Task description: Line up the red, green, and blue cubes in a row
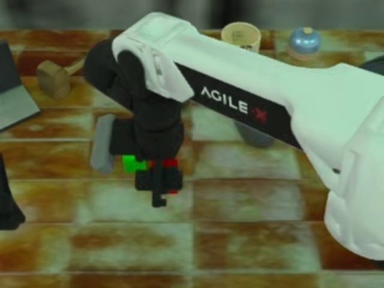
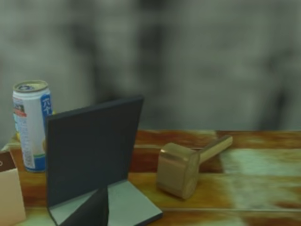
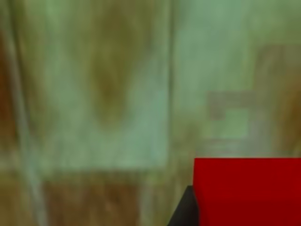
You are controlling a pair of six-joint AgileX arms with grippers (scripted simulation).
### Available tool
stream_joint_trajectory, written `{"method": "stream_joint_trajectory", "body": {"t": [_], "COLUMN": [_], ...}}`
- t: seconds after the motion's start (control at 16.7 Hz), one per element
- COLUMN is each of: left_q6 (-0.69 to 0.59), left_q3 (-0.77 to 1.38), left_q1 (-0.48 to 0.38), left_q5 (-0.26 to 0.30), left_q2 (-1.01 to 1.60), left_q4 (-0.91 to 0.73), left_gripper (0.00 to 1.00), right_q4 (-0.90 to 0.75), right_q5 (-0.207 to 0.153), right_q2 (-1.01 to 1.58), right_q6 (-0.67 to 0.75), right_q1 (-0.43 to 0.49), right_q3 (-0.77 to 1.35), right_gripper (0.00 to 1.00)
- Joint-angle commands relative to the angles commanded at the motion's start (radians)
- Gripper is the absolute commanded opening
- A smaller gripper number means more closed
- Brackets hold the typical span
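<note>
The red cube [image 1: 170, 162] sits near the middle of the table [image 1: 252, 240], almost wholly hidden under our right pincer [image 1: 159, 180]; only slivers of red show at the pincer's sides in the top view. In the right wrist view the red cube [image 3: 247, 190] fills a corner close against a dark finger [image 3: 186, 209], so we judge the right pincer to be clenched on it, though the fingers themselves are mostly out of sight. The green cube [image 1: 133, 163] lies just beside the red one, at its nine o'clock, the two close enough that we cannot tell whether they touch. That fits the task: red is being held down next to green so the two share one line across the table. The blue cube is not visible anywhere; it may be under the right arm, but we cannot say.

Our left arm [image 1: 9, 207] is parked at the table's nine o'clock edge, and whether its pincer is released or clenched cannot be told. Its wrist view looks out on a wooden mallet [image 2: 183, 167], a drinks can [image 2: 30, 125] and a dark folded stand [image 2: 94, 160].

Around the table's twelve o'clock edge stand a cup [image 1: 241, 37] and a service bell [image 1: 304, 41].
</note>
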Motion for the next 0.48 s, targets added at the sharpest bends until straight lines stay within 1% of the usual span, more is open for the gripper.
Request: {"method": "stream_joint_trajectory", "body": {"t": [0.06,0.18,0.48], "left_q6": [0.000,0.000,0.000], "left_q3": [0.000,0.000,0.000], "left_q1": [0.000,0.000,0.000], "left_q5": [0.000,0.000,0.000], "left_q2": [0.000,0.000,0.000], "left_q4": [0.000,0.000,0.000], "left_gripper": [1.00,1.00,1.00], "right_q4": [-0.006,-0.012,-0.007], "right_q5": [0.001,0.002,0.000], "right_q2": [0.003,0.006,0.002], "right_q6": [0.020,0.039,0.040], "right_q1": [0.029,0.053,0.051], "right_q3": [0.014,0.026,0.020], "right_gripper": [0.00,0.00,0.00]}}
